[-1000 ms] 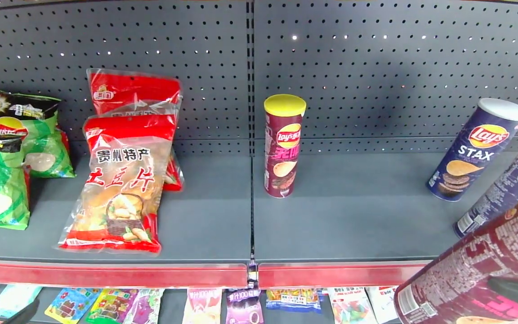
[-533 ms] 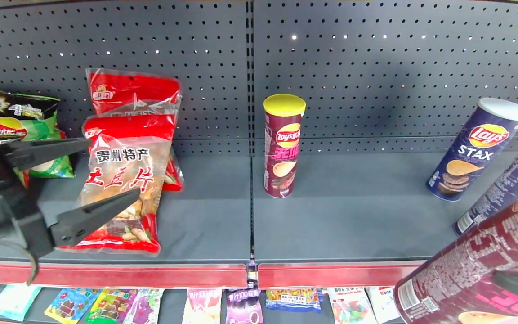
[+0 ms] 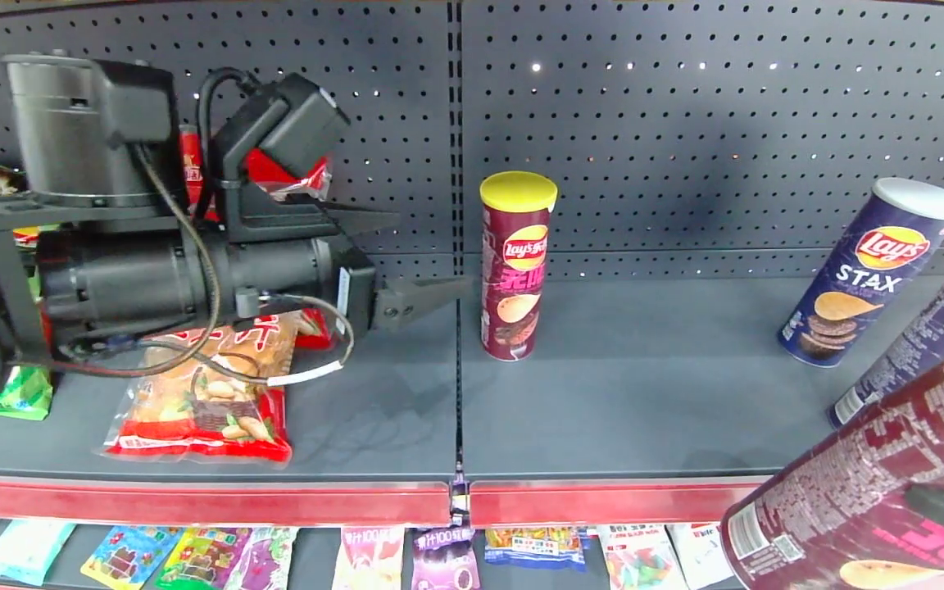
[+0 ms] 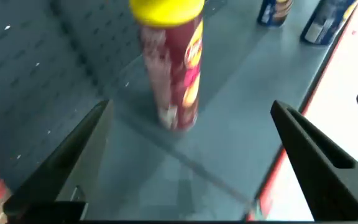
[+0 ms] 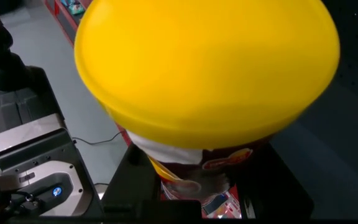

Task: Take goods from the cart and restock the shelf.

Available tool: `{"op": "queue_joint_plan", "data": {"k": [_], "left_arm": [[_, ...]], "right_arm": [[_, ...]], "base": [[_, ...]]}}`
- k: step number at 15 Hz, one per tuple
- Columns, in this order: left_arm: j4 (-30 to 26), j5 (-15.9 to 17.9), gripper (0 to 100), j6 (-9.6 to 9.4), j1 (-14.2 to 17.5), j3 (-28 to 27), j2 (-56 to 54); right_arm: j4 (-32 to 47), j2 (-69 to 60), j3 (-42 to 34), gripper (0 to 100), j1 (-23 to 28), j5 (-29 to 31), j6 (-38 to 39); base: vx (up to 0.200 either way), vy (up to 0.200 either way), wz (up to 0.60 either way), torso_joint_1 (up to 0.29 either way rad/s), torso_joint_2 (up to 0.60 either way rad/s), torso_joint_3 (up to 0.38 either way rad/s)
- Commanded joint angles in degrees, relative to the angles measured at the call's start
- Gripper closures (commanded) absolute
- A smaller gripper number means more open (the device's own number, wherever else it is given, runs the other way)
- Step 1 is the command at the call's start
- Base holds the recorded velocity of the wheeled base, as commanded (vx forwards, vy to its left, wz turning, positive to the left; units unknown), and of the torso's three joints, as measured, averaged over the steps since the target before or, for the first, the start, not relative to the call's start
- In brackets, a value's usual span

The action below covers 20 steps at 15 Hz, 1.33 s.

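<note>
The left gripper (image 3: pixel 431 250) is hovering wide open over the grey shelf board (image 3: pixel 619 393), above a red snack bag (image 3: pixel 210 410) and just beside a standing yellow-lidded can (image 3: pixel 515 270). Dark pegboard (image 3: pixel 685 123) is backing the shelf. Far right, the right gripper (image 3: pixel 943 508) is clasping a tilted maroon can (image 3: pixel 857 492) before the shelf's front edge.

The shelf (image 3: pixel 603 385) looks like grey painted metal, smooth and matt. Its back wall (image 3: pixel 685 123) is the same dull grey metal, full of little holes. The red strip (image 3: pixel 193 500) along the near edge is shiny. The standing can (image 3: pixel 515 270) has a glossy printed skin and a smooth yellow plastic lid (image 3: pixel 519 190). The near can (image 3: pixel 849 492) on the right is glossy too. The snack bag (image 3: pixel 201 410) on the left is shiny, crinkly plastic. The left gripper (image 3: pixel 435 250) looks like matt black plastic.
</note>
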State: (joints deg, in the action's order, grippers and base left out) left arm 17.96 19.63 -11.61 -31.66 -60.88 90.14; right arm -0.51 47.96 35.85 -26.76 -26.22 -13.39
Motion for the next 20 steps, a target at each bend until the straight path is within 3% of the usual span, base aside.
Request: {"op": "queue_joint_plan", "data": {"k": [1,6,15,20], "left_arm": [[0.06,-0.2,0,-0.08,-0.33,-2.58,5.75],[1.64,-0.91,0,-0.35,-0.33,-9.61,12.87],[2.26,-3.19,0,-0.35,-0.33,-17.43,19.99],[2.26,-3.45,0,-0.08,-2.0,-20.51,22.63]], "right_arm": [[-0.02,-0.06,-0.08,100,-0.05,-0.06,0.11],[-0.1,0.03,0.01,100,0.22,-0.06,0.9],[-0.02,-0.06,-0.26,100,0.57,0.03,1.34],[-0.02,0.03,-0.43,100,1.09,-0.06,1.34]], "base": [[0.0,0.0,0.0,0.0,0.0,0.0],[0.0,0.0,0.0,0.0,0.0,0.0],[0.0,0.0,0.0,0.0,0.0,0.0],[0.0,0.0,0.0,0.0,0.0,0.0]]}}
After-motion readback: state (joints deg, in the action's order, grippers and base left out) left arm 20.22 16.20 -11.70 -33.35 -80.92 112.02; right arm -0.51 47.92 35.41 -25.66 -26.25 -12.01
